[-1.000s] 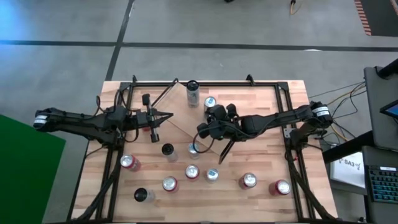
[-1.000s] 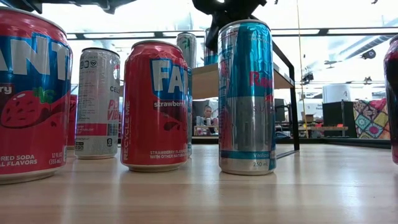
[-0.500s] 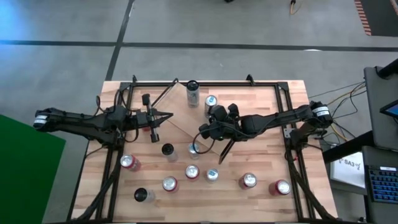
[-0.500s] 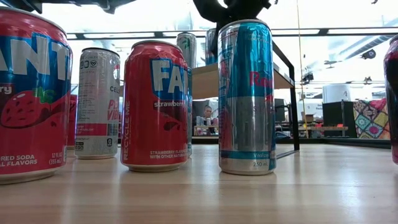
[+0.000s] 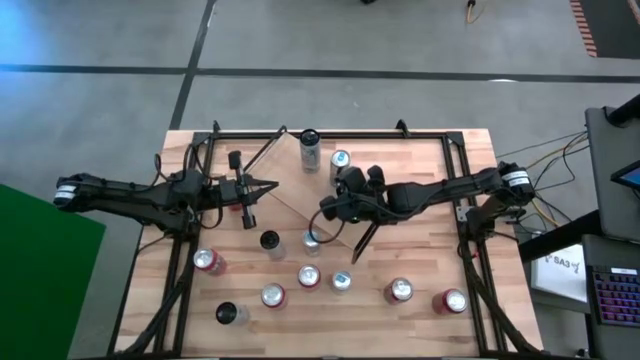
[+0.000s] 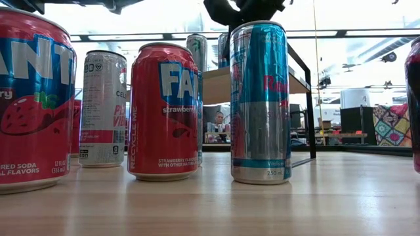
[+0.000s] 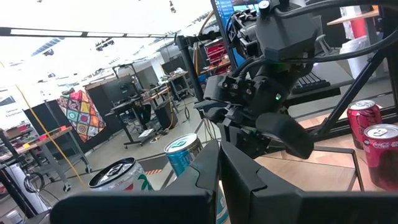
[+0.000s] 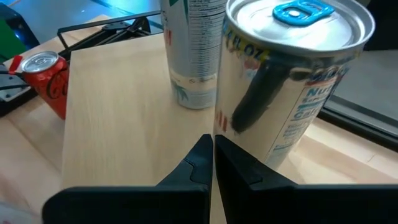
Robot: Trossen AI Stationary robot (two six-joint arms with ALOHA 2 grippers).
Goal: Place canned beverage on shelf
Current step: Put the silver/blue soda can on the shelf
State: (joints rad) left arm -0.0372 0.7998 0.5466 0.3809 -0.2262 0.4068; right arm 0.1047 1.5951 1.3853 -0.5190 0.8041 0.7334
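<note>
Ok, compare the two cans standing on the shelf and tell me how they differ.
The blue-tab can has a blue pull tab and blue print; the white can has white sides with green print, and its top is out of the right wrist view. In the high view the white can's lid looks dark, the blue-tab can's light. The blue-tab can stands nearer the right end effector. Both stand upright on the shelf, apart.

two cans [image 5: 310, 137] on shelf [image 5: 296, 196], others before it
</note>
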